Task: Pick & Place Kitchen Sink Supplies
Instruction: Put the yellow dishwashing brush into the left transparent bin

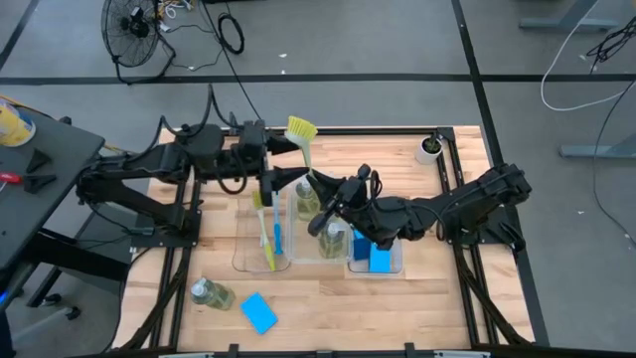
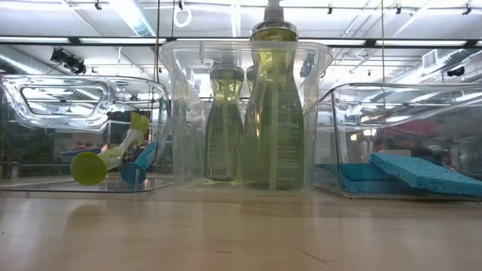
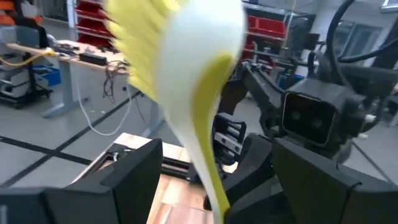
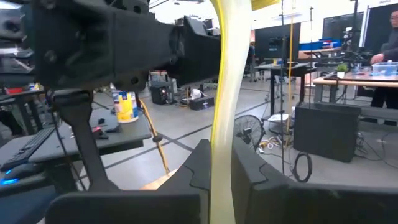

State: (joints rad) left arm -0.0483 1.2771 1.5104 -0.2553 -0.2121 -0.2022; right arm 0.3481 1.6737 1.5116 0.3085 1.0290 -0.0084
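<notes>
Brush in hand: yellow-green dish brush [image 1: 302, 139] held above the trays near the bench middle, bristle head up, handle pinched low by the right tool [image 4: 217, 163], fingers pressed onto the handle.
Left tool: left tool [image 1: 280, 145] at the brush head, fingers [image 3: 127, 180] spread wide on either side of the handle, not gripping.
Stage, judged: looked like a handover between arms or a drop into the brush tray; brush not yet placed.
Done so far: one yellow-green brush [image 1: 264, 234] and one blue brush [image 1: 277, 239] lying in the left tray [image 1: 241, 261]; soap bottles [image 2: 275, 113] standing in the middle tray [image 2: 316, 113], at least two countable; blue sponges [image 2: 422, 172] stacked in the right tray [image 2: 471, 105], count unclear.
Left to do: held brush to be set down; one soap bottle [image 1: 213, 294] standing upright on the bare bench [image 1: 417, 308] near the front-left; one blue sponge [image 1: 259, 312] just beside it.
Around: small white cup [image 1: 429, 149] at the far right corner, well apart from the work.
In the way: both arms crowded over the trays; upright pump heads close beneath the right arm, a likely snag.
</notes>
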